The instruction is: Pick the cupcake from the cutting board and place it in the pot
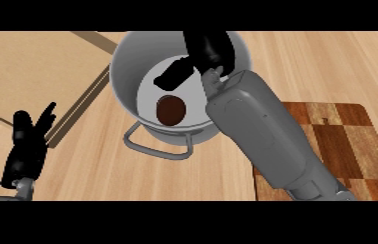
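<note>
Over the grey pot [125, 88] at mid-desk [96, 173] hangs the right robot hand [210, 48], fingers spread and holding nothing; the brown cupcake [170, 110] lies on the pot's floor, apart from them. On withdrawal, the right forearm crossing the near rim could catch it and tip the pot. Counted: one pot, one cupcake, one cutting board [339, 133] at the right, and two robot hands, the left robot hand [26, 143] resting open, fingers up, near left.

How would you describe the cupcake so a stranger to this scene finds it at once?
Find the big grey pot on the wooden counter, left of the chequered cutting board. On its pale floor lies the cupcake, a dark brown oval. It is the only brown thing inside; the black shape above it is the right hand.
</note>
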Controlling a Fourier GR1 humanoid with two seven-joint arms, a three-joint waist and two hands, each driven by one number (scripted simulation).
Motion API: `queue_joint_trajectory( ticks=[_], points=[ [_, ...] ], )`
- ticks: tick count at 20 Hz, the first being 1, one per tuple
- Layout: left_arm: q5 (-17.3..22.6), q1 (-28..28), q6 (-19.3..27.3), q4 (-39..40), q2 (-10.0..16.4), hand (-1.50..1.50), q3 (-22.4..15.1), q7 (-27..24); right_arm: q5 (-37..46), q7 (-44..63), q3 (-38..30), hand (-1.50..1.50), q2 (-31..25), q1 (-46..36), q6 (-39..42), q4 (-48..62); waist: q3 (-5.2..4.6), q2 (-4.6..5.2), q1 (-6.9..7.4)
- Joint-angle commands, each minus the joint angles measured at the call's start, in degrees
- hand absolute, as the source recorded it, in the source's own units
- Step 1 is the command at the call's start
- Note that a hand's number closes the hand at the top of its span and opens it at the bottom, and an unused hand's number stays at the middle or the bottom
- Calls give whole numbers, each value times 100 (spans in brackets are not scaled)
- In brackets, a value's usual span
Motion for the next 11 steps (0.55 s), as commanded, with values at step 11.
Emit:
queue_joint_trajectory(
  ticks=[11],
  points=[
    [-358,-378,-124,497,106,0,-16,-249,-600,-1498,-1354,-150,-272,945,-2021,-345,4,2,-210]
  ],
)
